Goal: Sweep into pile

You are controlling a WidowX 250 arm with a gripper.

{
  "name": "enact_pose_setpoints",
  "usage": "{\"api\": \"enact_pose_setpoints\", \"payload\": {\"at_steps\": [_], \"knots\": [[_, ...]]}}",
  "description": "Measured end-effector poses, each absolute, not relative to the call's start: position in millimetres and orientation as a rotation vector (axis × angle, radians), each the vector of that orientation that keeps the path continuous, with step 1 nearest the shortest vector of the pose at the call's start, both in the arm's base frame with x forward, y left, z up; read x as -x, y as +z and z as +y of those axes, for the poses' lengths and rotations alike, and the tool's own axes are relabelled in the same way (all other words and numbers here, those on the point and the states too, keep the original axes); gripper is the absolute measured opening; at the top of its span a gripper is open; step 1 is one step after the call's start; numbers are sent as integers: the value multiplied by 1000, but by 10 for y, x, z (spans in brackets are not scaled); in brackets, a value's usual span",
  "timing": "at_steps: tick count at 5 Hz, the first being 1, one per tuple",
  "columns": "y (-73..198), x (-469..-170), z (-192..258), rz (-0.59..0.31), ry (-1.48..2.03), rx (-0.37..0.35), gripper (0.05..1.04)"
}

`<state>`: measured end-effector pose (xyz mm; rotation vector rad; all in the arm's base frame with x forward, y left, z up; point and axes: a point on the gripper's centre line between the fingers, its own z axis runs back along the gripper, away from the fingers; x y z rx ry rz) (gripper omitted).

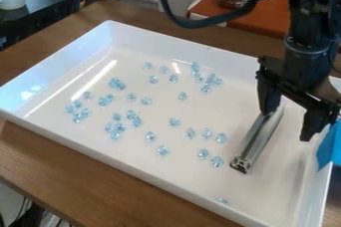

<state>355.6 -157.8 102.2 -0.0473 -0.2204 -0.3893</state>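
Camera view: at your left and middle, blue beads (pixel 116 84) lie scattered across the white tray (pixel 193 43), one near its bottom edge. Toward the right edge slants a metal bar (pixel 257 139); your gripper (pixel 287 125) hangs wide open, one finger overlapping the bar, contact unclear.

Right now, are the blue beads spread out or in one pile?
Spread out; the blue beads lie singly and in small clusters across the white tray.
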Motion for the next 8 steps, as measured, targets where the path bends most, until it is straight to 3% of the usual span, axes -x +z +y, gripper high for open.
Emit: {"api": "enact_pose_setpoints", "payload": {"at_steps": [1, 3, 4, 5, 8], "knots": [[1015, -3554, -1591, -218, -390, 51, 1001], [1063, -3544, -1595, -239, -374, 123, 1000], [1054, -3491, -1577, -203, -358, 137, 999], [1049, -3474, -1539, -185, -336, 120, 999], [1276, -3450, -1462, -145, -299, -43, 999]]}}
